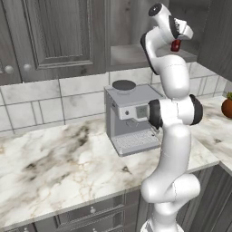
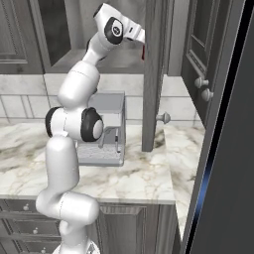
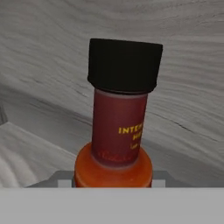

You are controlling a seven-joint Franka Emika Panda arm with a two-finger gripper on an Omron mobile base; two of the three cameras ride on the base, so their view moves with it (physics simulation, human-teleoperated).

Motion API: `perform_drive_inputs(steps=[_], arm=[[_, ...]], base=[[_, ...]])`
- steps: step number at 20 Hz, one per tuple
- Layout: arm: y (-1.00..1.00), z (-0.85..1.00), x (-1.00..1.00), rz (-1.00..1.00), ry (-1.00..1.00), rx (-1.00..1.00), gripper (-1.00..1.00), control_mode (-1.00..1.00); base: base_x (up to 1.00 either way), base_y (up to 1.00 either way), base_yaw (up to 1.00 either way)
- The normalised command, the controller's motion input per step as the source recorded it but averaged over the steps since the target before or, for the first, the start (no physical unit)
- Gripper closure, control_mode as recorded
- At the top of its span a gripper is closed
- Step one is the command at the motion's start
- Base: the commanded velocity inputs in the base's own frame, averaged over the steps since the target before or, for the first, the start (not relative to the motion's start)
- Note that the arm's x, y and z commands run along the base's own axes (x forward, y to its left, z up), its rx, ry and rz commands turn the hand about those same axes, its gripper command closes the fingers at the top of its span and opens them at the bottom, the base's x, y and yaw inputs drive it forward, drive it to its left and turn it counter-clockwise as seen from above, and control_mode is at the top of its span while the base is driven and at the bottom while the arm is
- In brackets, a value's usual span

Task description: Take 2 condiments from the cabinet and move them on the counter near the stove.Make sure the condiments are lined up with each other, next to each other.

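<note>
Marble-patterned white-beige counter with dark brown veins is spread across the lower left of the left base view, and grey drawers with small knobs are seen beneath its front edge. Above it, the closed raised-panel doors of the grey wood-grain wall cabinet are shown, with the open shelf compartment just to their right. Further right, a boxy silver coffee machine is parked on the slab against the tiled wall. Over it the white arm is stretched up into the compartment, and the slim dark red sauce bottle with black cap is spotted right at the two-finger gripper, above the shelf floor. At the far right edge a small orange-red round object is perched on the counter.

From the hand camera, the bottle is seen upright and very close, yellow lettering on its label and an orange collar below, wood-grain wall behind. Whether the fingers are clamped on it or slack cannot be told.
</note>
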Motion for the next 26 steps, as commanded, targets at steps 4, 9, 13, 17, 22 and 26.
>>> perform_drive_inputs(steps=[4, 9, 13, 17, 22, 26], arm=[[0.03, -0.19, -0.19, 0.04, -0.20, -0.04, 1.00, -1.00], [0.10, -0.06, -0.57, 0.16, -0.26, -0.04, 1.00, -1.00], [0.10, 0.00, -0.92, 0.22, -0.21, -0.07, 1.00, -1.00], [0.21, 0.00, -1.00, 0.21, -0.10, -0.05, 1.00, -1.00], [0.23, 0.02, -1.00, 0.21, -0.08, -0.03, 1.00, -1.00], [0.16, 0.34, -1.00, 0.18, -0.02, 0.00, 1.00, -1.00]], base=[[0.00, 0.00, 0.00], [0.00, 0.00, 0.00], [0.00, 0.00, 0.00], [0.00, 0.00, 0.00], [0.00, 0.00, 0.00], [0.00, 0.00, 0.00]])
